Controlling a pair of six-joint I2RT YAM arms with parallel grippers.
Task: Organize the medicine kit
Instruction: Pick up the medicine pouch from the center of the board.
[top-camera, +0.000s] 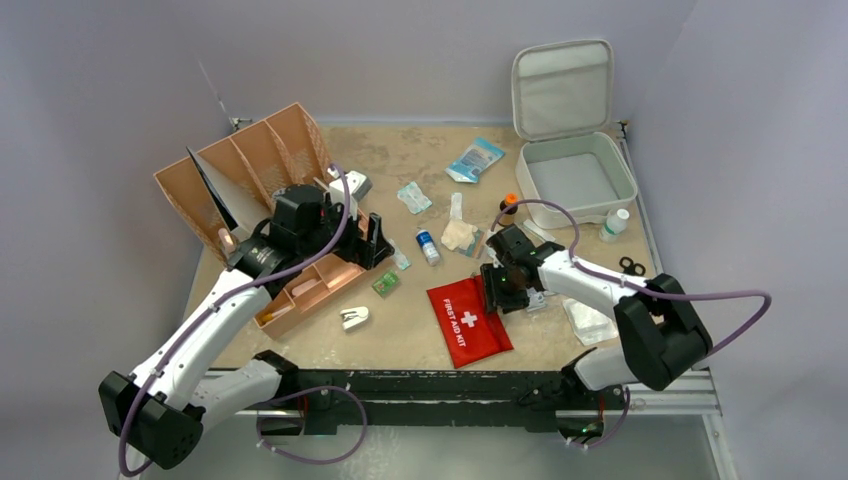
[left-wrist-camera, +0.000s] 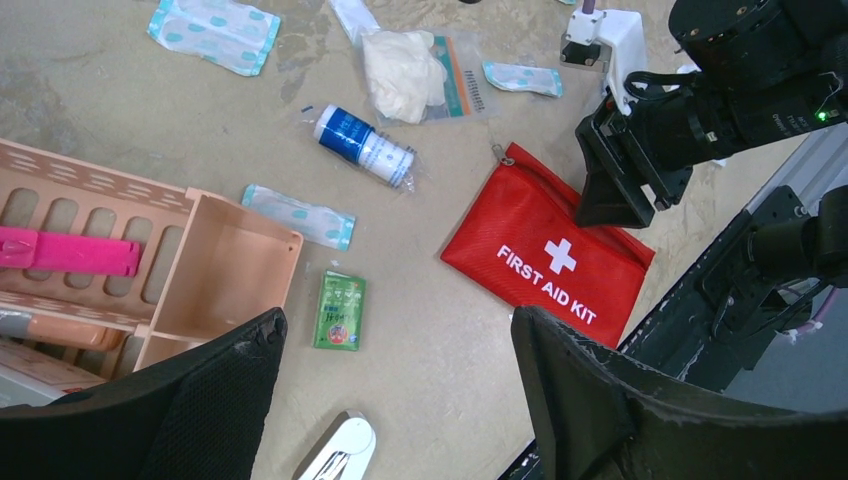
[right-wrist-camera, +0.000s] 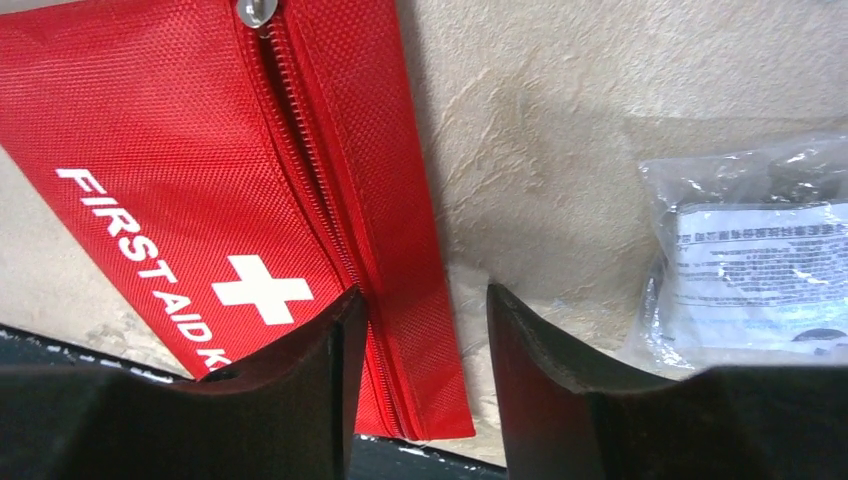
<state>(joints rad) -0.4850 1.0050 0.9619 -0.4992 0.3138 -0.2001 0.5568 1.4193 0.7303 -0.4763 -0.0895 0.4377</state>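
Observation:
The medicine kit, a light grey hard case, stands open at the back right with its lid upright and its tray showing nothing inside. A flat red "FIRST AID KIT" pouch lies near the front edge. My right gripper hangs low over the pouch's right zip edge, open, one finger above the pouch and the other above bare table. My left gripper is wide open above the tan trays' right edge, behind a green sachet, holding nothing.
Tan divided trays sit at the left, under my left arm. Loose items: a blue-white vial, white gloves, a gauze packet, a white clip-like object, a clear bag, small bottles.

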